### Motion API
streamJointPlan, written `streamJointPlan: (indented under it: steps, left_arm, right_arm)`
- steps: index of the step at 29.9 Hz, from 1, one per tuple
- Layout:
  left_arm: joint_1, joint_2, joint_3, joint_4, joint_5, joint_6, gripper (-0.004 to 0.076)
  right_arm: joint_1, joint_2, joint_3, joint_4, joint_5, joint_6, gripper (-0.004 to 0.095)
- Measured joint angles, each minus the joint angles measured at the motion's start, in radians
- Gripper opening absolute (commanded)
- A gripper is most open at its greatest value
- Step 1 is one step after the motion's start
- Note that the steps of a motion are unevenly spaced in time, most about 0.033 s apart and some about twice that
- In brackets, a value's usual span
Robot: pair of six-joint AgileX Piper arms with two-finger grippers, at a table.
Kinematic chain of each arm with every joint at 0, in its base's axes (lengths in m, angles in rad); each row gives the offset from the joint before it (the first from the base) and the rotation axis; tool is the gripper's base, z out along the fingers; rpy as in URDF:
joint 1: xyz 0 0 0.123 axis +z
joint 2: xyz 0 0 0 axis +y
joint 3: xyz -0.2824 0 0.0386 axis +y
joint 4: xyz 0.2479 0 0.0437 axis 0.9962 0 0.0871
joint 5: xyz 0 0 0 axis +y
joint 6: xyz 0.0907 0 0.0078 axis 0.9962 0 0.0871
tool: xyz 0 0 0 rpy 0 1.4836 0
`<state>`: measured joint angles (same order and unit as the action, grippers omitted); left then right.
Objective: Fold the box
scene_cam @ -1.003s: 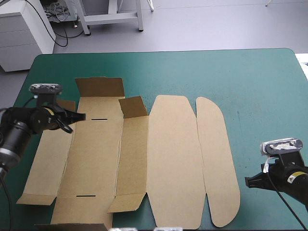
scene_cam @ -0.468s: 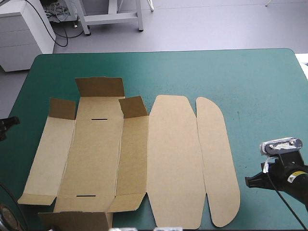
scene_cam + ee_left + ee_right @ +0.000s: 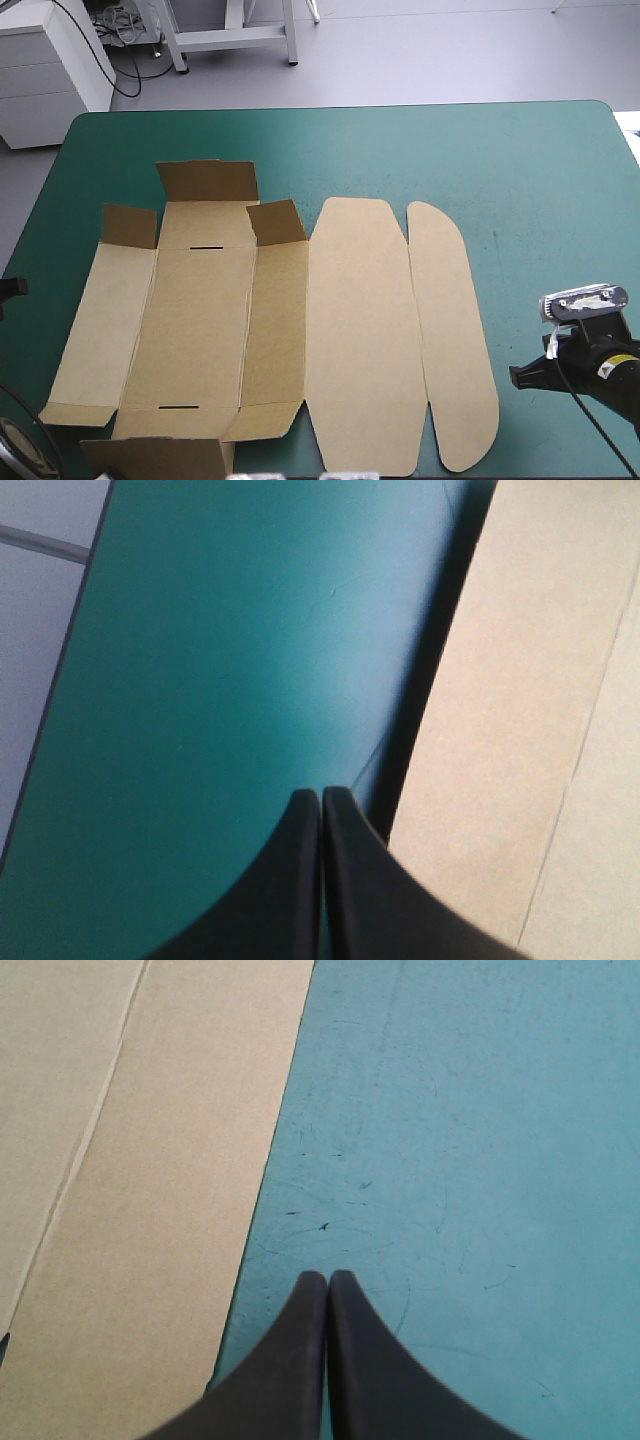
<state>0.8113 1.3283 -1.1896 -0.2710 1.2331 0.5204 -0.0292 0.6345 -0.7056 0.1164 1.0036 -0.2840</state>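
Note:
The brown box (image 3: 270,330) lies as a flat cut sheet on the teal-green cover, left of the table's middle. Its small end flaps stand raised at the far end (image 3: 205,182) and at the near end (image 3: 160,458). My left gripper (image 3: 321,792) is shut and empty. It hovers over bare cover just outside the box's left edge (image 3: 520,710). In the high view only a black tip of it (image 3: 10,288) shows at the table's left edge. My right gripper (image 3: 516,378) is shut and empty too, above the cover just right of the rounded lid flap (image 3: 150,1160).
The table's left edge (image 3: 60,680) runs close beside my left gripper, with grey floor beyond it. Bare cover (image 3: 540,180) stretches along the far side and the right of the table.
My left arm has pulled back from over the box's far left corner to the table's left edge, almost leaving the high view. The near end flap stands higher. The right arm has not moved.

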Motion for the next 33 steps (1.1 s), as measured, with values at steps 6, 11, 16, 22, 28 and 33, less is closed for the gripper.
streamJointPlan:
  steps: [6, 11, 16, 22, 28, 33]
  left_arm:
    - [0.0, 0.0, 0.0, -0.003, 0.0, 0.02, -0.0006]
    - [0.0, 0.0, 0.0, -0.003, 0.0, 0.024, 0.0188]
    - [0.0, 0.0, 0.0, -0.003, 0.0, 0.023, 0.0547]
    - [0.0, 0.0, 0.007, -0.004, -0.001, -0.048, 0.0607]
    - [0.0, 0.0, 0.105, -0.005, -0.003, -0.029, 0.0607]
    - [0.0, 0.014, 0.217, -0.056, -0.005, 0.05, 0.0604]
  right_arm:
    - [0.0, 0.0, 0.0, -0.001, -0.002, -0.001, -0.002]
    - [0.0, 0.0, 0.001, -0.003, -0.002, -0.002, -0.002]
    - [0.0, 0.0, 0.001, -0.003, -0.002, -0.003, -0.0019]
    - [0.0, 0.0, 0.001, -0.003, -0.003, -0.009, -0.002]
    - [0.0, 0.0, 0.001, -0.003, -0.003, -0.015, -0.002]
    - [0.0, 0.0, 0.001, -0.004, -0.003, -0.018, -0.002]
